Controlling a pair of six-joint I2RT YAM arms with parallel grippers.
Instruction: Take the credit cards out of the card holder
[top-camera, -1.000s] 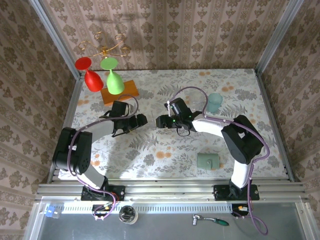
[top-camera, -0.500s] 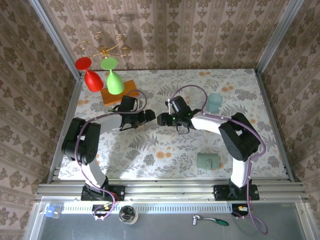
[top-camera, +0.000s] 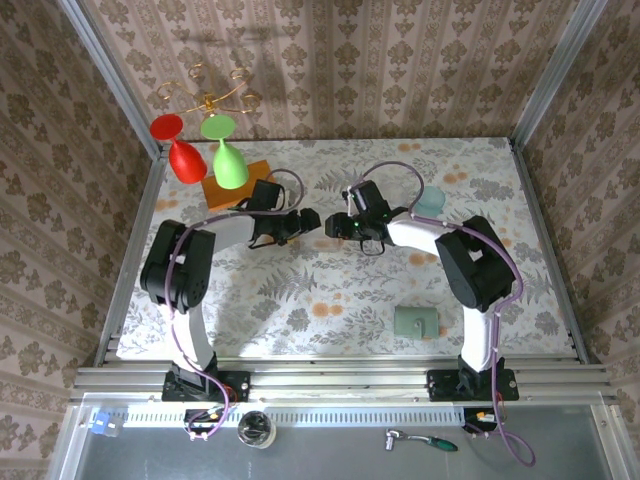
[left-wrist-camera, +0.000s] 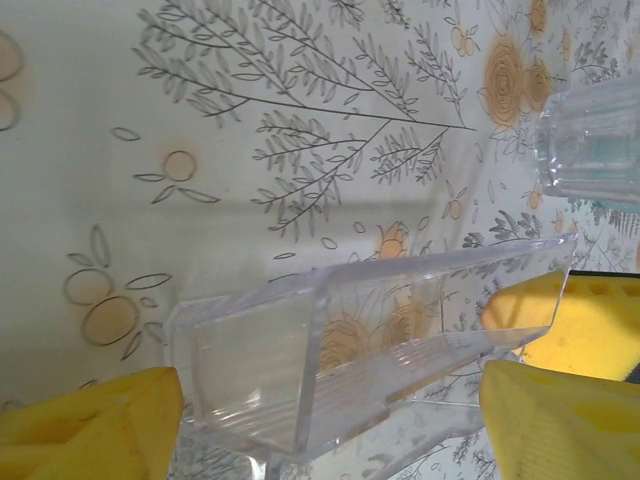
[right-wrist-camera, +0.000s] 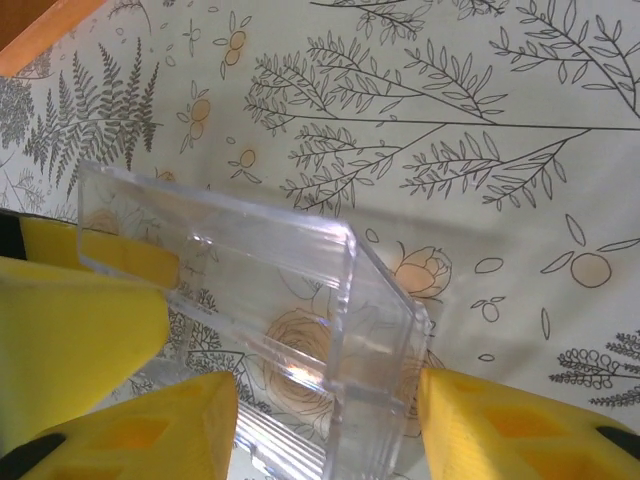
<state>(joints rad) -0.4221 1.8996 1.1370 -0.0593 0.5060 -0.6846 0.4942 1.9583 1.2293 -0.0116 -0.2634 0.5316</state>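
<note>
Across the flowered bench (top-camera: 300, 300), the work sits in two well-separated spots. Toward the far middle, the left gripper (top-camera: 311, 219) and right gripper (top-camera: 336, 226) meet nearly tip to tip, sharing a clear plastic channel (left-wrist-camera: 340, 340) held above the bench top. The left jaws stand wide and look clamped across one end of it. The right jaws straddle the other end partly parted, and I cannot tell whether they bear on it.

Well apart from them, at the near right, the card holder (top-camera: 416, 322) lies flat and folded shut, touched by neither gripper. It looks soft, light and thin, so it would likely slide or flop under a one-sided push. My judgement is to pin one leaf against the bench with one set of jaws and lift the flap with the other, pinching at a long edge rather than the middle. Its snap tab is too small to make out, though it probably needs a firm pull.

The credit cards are presumably inside. They should be stiff, slick and thin, best nipped by an exposed short edge and drawn straight out along the pocket.
</note>
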